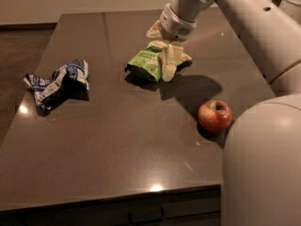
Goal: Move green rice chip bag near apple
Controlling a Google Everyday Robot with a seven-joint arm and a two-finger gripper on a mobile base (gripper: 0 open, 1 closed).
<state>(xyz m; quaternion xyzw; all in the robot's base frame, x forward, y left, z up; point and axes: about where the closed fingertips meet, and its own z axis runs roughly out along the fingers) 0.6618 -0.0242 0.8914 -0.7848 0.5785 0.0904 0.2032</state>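
The green rice chip bag (146,63) lies on the dark table (117,145) at centre back. My gripper (162,47) hangs over the bag's right end, open. One cream finger (168,64) stands at the bag's near right side. The other finger (154,31) is behind the bag. The right part of the bag is hidden by the finger. The red-orange apple (215,115) sits on the table to the right and nearer the front edge, apart from the bag.
A dark blue-and-white wrinkled snack bag (59,84) lies at the table's left. My arm (244,22) crosses the upper right, and a large rounded part of the arm (263,168) fills the lower right corner.
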